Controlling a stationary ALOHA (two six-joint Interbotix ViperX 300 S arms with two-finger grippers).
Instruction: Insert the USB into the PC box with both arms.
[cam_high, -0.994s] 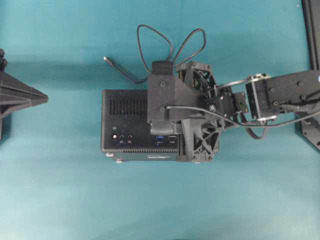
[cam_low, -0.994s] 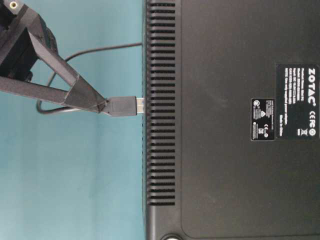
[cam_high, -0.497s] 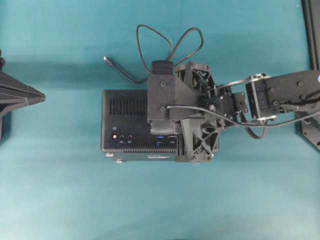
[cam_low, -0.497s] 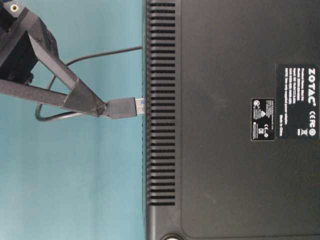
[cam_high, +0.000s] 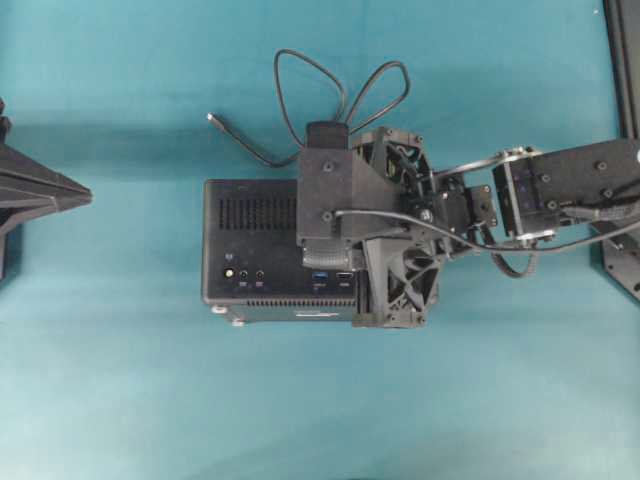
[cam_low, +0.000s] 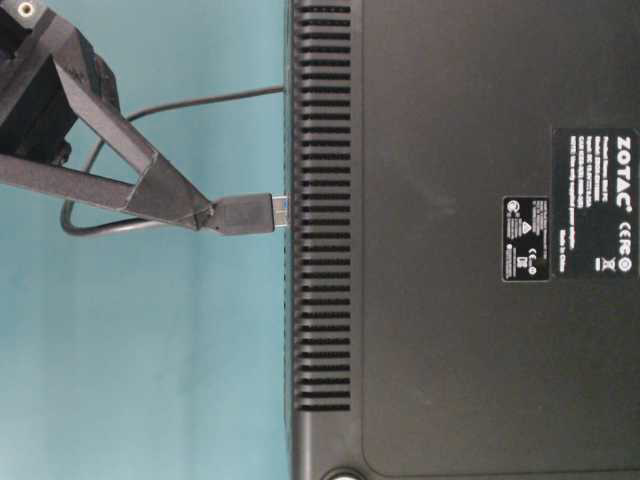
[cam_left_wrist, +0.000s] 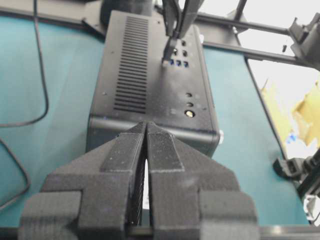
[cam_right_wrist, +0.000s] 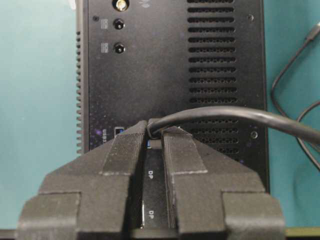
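Still, the right fingers (cam_right_wrist: 155, 137) stay clamped on the USB (cam_low: 245, 213), unmoved at the PC box (cam_low: 460, 240); left fingers (cam_left_wrist: 146, 150) together.

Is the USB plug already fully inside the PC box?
No. The USB plug's metal tip only meets the PC box edge; its body remains outside.

The PC box (cam_high: 255, 240) is a black rectangular case lying on the teal surface, port panel facing up, with vent slots, blue ports and round connectors. The USB (cam_high: 300, 85) is a thin black cable looped beyond the box. One plug (cam_low: 245, 213) meets the port face, apparently only partly seated; the other plug (cam_high: 213, 119) lies free.
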